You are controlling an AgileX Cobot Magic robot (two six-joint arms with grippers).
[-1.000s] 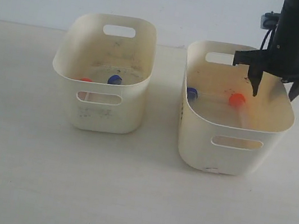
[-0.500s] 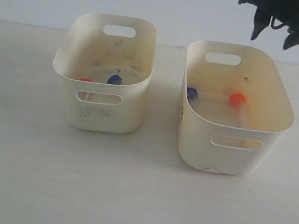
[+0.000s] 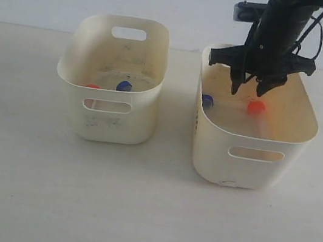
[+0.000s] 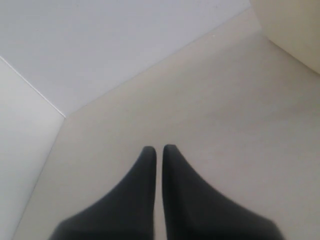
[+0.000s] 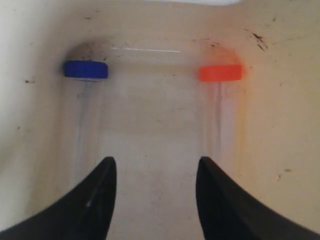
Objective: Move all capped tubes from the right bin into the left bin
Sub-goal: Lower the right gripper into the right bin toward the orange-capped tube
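The right bin (image 3: 211, 156) holds two capped tubes: one with a blue cap (image 3: 207, 101) against its left wall and one with an orange-red cap (image 3: 256, 106) near the middle. My right gripper (image 3: 247, 90) hangs open just above them, inside the bin's rim. In the right wrist view the blue cap (image 5: 86, 69) and orange-red cap (image 5: 220, 72) lie ahead of the open gripper (image 5: 155, 165), with their clear bodies pointing back towards the fingers. The left bin (image 3: 105, 125) holds an orange-red cap (image 3: 93, 86) and a blue cap (image 3: 123, 85). My left gripper (image 4: 159, 149) is shut and empty over bare table.
Both bins stand side by side on a pale table (image 3: 134, 215) before a white wall. A cream bin wall (image 4: 295, 25) shows at the edge of the left wrist view. The left arm is outside the exterior view.
The right arm rose to the top of the view from the bin's back right. It then came down further left, over the middle of the right bin. The tubes have not moved.
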